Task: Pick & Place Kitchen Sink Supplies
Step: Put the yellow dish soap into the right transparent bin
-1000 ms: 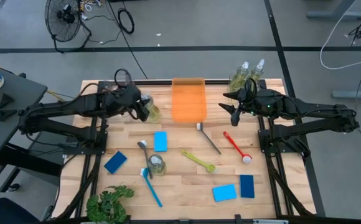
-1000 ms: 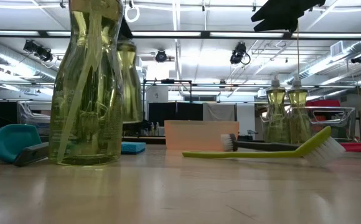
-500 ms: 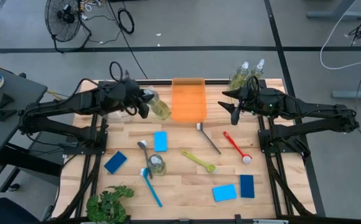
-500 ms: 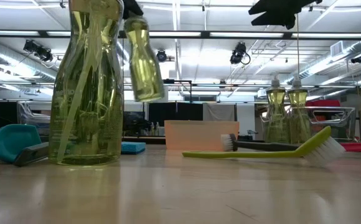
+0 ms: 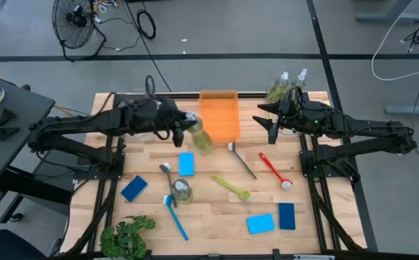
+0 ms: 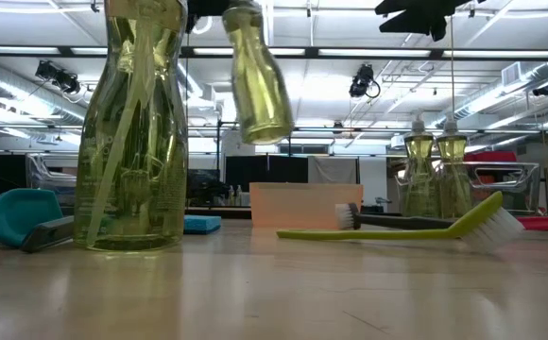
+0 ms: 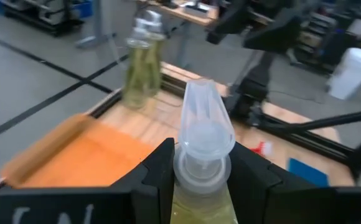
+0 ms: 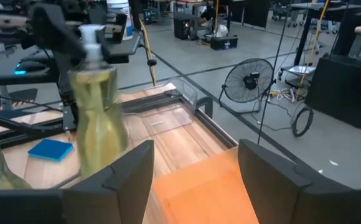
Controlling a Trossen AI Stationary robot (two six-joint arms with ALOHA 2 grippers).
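My left gripper [image 5: 183,124] is shut on a clear pump bottle of yellow-green liquid [image 5: 200,136], held in the air at the orange tray's near left corner. In the low view this bottle [image 6: 258,85] hangs tilted, high above the table. A second bottle [image 5: 181,191] stands on its base mid-table. Two more bottles [image 5: 283,87] stand at the far right. My right gripper [image 5: 268,123] hovers open beside them, holding nothing. Flat on the table lie light- and dark-blue sponges [image 5: 186,163] [image 5: 134,188] [image 5: 261,224] [image 5: 287,216] and several brushes. My left gripper pinches the bottle's neck [image 7: 202,173], just under the pump head [image 7: 205,118], with one finger [image 7: 155,177] on each side. The fingers come nearly level from the table's left. The bottle is lifted clear and tilted, its base swung toward the right.
The orange tray [image 5: 219,115] sits at the far middle. The black [image 5: 242,160], red [image 5: 274,171], yellow-green [image 5: 231,186] and blue [image 5: 175,215] brushes lie across the middle. A leafy plant [image 5: 128,237] stands at the near left corner.
My left gripper has carried the bottle toward the table's right and slightly up, from the far left to the tray's near left corner. The gripper tipped up toward level, and the bottle went from nearly upright to tilted, its base swinging right.
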